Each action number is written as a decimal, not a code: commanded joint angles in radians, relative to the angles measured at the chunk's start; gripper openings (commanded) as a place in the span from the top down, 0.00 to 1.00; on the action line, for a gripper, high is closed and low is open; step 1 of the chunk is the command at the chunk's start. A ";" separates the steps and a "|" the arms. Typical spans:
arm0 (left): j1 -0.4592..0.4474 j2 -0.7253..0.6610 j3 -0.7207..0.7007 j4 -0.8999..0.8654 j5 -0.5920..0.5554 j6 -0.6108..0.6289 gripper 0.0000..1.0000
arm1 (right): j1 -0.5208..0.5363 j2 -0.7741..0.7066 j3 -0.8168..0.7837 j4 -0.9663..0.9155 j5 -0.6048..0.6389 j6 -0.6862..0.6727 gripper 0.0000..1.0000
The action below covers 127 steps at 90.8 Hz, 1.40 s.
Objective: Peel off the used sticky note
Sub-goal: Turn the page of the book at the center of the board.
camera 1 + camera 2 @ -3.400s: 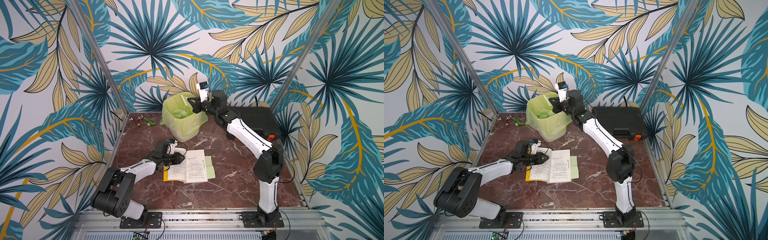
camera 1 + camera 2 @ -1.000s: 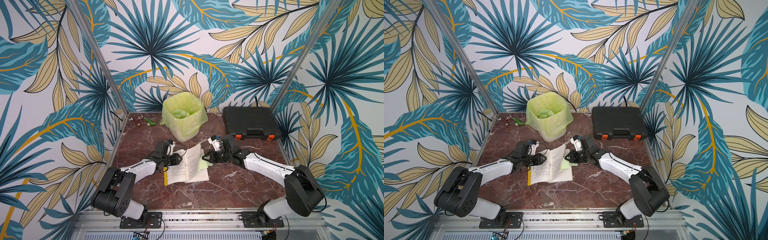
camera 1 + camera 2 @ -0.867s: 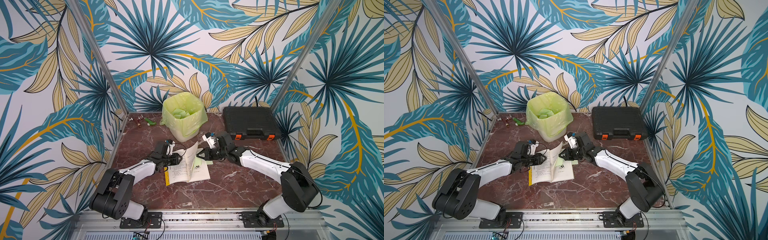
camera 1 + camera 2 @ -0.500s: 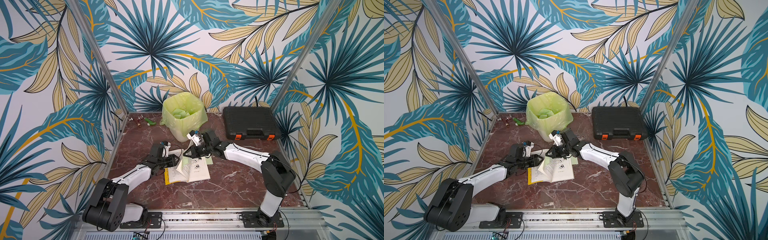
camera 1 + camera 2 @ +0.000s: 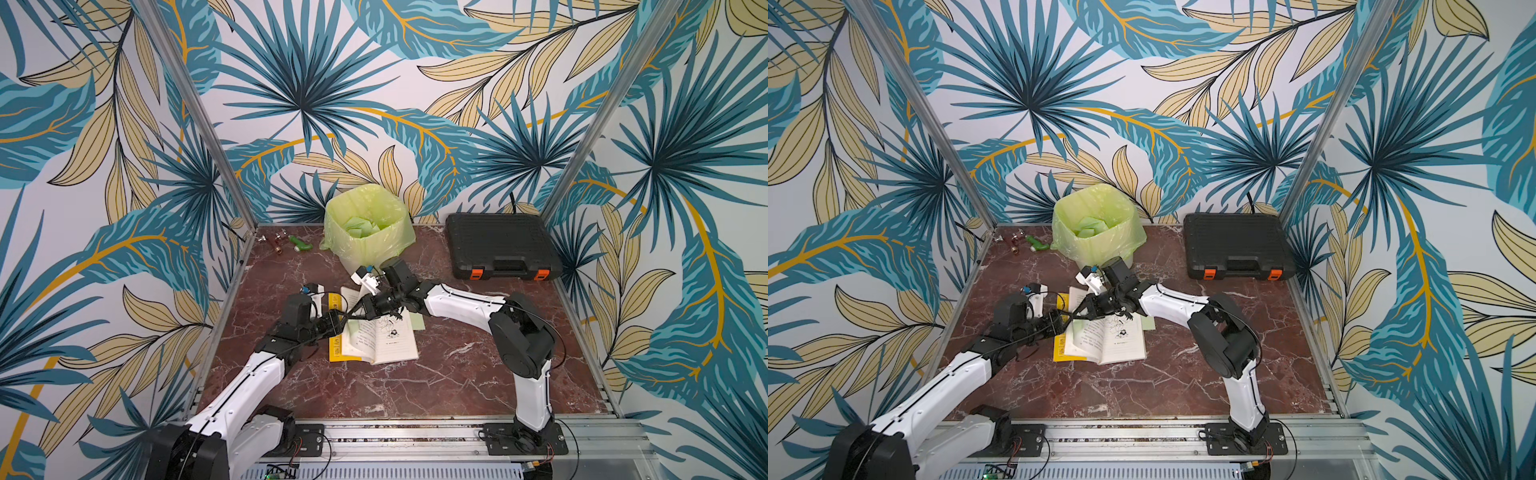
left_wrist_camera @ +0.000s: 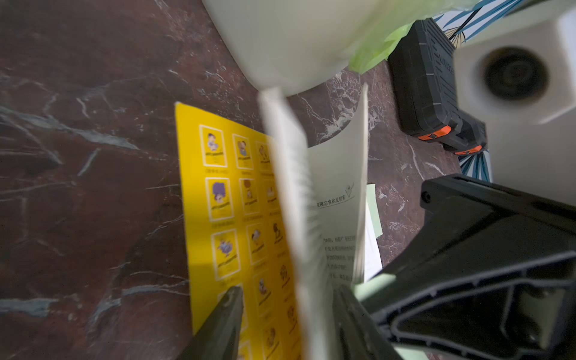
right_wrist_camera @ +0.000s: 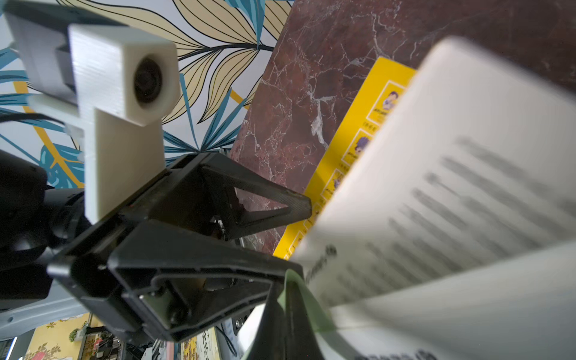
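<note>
A robot test booth — leaf-print panels (image 5: 291,83), aluminium posts (image 5: 202,124), a marble-look tabletop (image 5: 374,386).

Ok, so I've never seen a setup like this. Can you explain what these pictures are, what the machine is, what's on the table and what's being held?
The machine is two white robot arms mounted at the near edge of a marble table, each ending in black jaws. The two wide pictures come from a double camera looking down from above, so they show nearly the same scene. The two close-ups come from small cameras on each arm's wrist, looking along its jaws. On the table are an open book with a yellow cover, a bin lined with a green bag, a black case and some small bits in the far corner. The right arm has its jaws shut on a green note by the book's lifted pages. The left arm has its jaws open, with raised pages between them.
</note>
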<state>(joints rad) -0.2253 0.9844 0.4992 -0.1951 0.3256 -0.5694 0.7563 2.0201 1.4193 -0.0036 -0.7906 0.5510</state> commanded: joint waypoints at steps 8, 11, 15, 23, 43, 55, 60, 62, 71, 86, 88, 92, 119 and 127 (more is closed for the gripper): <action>-0.003 -0.086 0.017 -0.079 0.042 -0.005 0.48 | 0.003 0.043 -0.028 0.146 -0.066 0.046 1.00; -0.002 -0.096 0.018 -0.102 0.046 -0.006 0.48 | 0.001 0.045 -0.032 0.157 -0.068 0.052 1.00; -0.001 -0.111 0.015 -0.118 0.057 -0.007 0.49 | -0.003 0.047 -0.040 0.171 -0.070 0.064 1.00; 0.004 -0.130 0.010 -0.133 0.074 -0.008 0.51 | -0.012 0.049 -0.057 0.206 -0.073 0.087 1.00; 0.009 -0.150 -0.014 -0.123 0.134 -0.010 0.52 | -0.018 0.052 -0.070 0.227 -0.073 0.103 1.00; 0.012 -0.157 -0.019 -0.167 0.114 0.006 0.52 | -0.018 0.048 -0.073 0.238 -0.069 0.111 1.00; 0.015 -0.164 -0.023 -0.187 0.103 0.012 0.54 | -0.018 0.049 -0.074 0.240 -0.068 0.111 1.00; 0.016 -0.168 -0.025 -0.191 0.098 0.012 0.54 | -0.018 0.049 -0.074 0.239 -0.067 0.113 1.00; 0.020 -0.186 -0.033 -0.213 0.081 0.012 0.55 | -0.018 0.049 -0.075 0.240 -0.065 0.115 1.00; 0.022 -0.210 -0.040 -0.228 0.064 0.009 0.56 | -0.018 0.048 -0.078 0.240 -0.061 0.118 1.00; 0.023 -0.212 -0.040 -0.229 0.064 0.009 0.56 | -0.019 0.048 -0.078 0.240 -0.060 0.118 1.00; 0.023 -0.213 -0.040 -0.227 0.065 0.010 0.56 | -0.018 0.048 -0.079 0.241 -0.059 0.118 1.00; 0.026 -0.185 -0.052 -0.183 0.101 0.014 0.59 | -0.019 0.044 -0.081 0.246 -0.055 0.120 1.00; 0.027 -0.167 -0.057 -0.162 0.124 0.013 0.59 | -0.019 0.042 -0.082 0.245 -0.052 0.120 1.00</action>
<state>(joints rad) -0.2081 0.8005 0.4599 -0.4015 0.4152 -0.5720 0.7395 2.0472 1.3544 0.2123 -0.8536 0.6636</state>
